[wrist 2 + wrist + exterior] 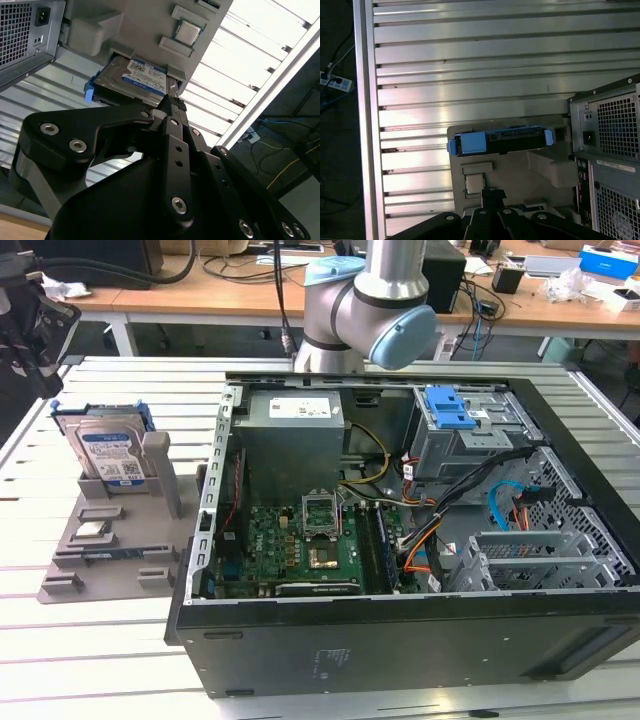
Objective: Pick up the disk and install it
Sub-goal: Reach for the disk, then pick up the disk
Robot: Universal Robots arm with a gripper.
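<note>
Disk parked in its stand, tool close by

In the exterior view the disk (108,455) stands on edge in a grey stand (110,550) on the slatted counter (100,660), at 9 o'clock from the open computer case (400,640). In the second wrist view the tool (171,103) hovers near the disk's labelled face, apart from it. It is closed.

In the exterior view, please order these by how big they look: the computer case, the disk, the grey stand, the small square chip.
Largest to smallest:
1. computer case
2. grey stand
3. disk
4. chip
The differences are plain, so nearness to the camera does not change the order.
</note>
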